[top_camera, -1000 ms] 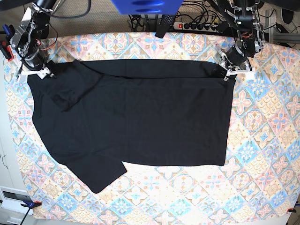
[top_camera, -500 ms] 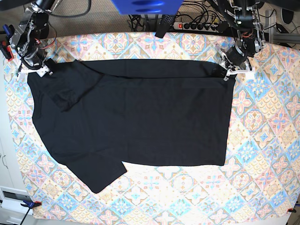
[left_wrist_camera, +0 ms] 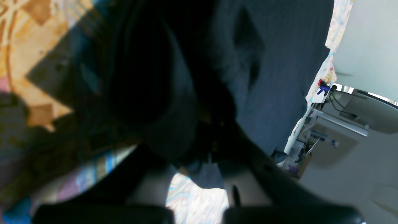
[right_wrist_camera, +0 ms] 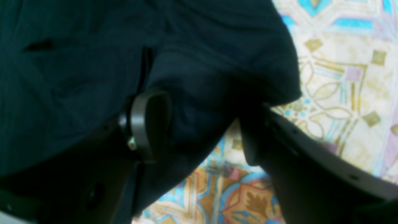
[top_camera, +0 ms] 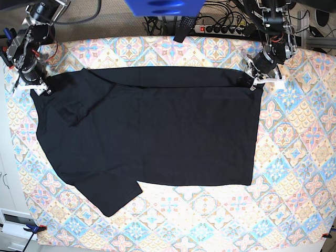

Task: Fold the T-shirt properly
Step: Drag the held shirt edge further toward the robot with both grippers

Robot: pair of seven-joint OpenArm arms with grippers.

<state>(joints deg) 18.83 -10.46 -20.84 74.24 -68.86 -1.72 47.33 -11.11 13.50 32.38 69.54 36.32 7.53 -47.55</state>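
The black T-shirt (top_camera: 157, 126) lies spread flat on the patterned tablecloth (top_camera: 294, 157), with one short sleeve (top_camera: 113, 199) sticking out at the front left. My left gripper (top_camera: 255, 82) sits at the shirt's back right corner, shut on a pinch of T-shirt (left_wrist_camera: 273, 77) cloth; up close the left gripper (left_wrist_camera: 202, 161) is dark and blurred. My right gripper (top_camera: 32, 86) is at the shirt's back left corner. Its fingers (right_wrist_camera: 149, 124) stand wide apart around a loose fold of the T-shirt (right_wrist_camera: 77, 62), so the right gripper (right_wrist_camera: 202, 130) is open.
A power strip (top_camera: 220, 29) and tangled cables lie behind the table's back edge, beside a blue object (top_camera: 163, 6). Clamps (top_camera: 34, 228) hold the cloth at the front corners. A white cabinet (top_camera: 5, 178) stands at the left.
The right gripper has shifted a little to the left and back along the shirt's back left corner. The left arm and the shirt's right side have not moved.
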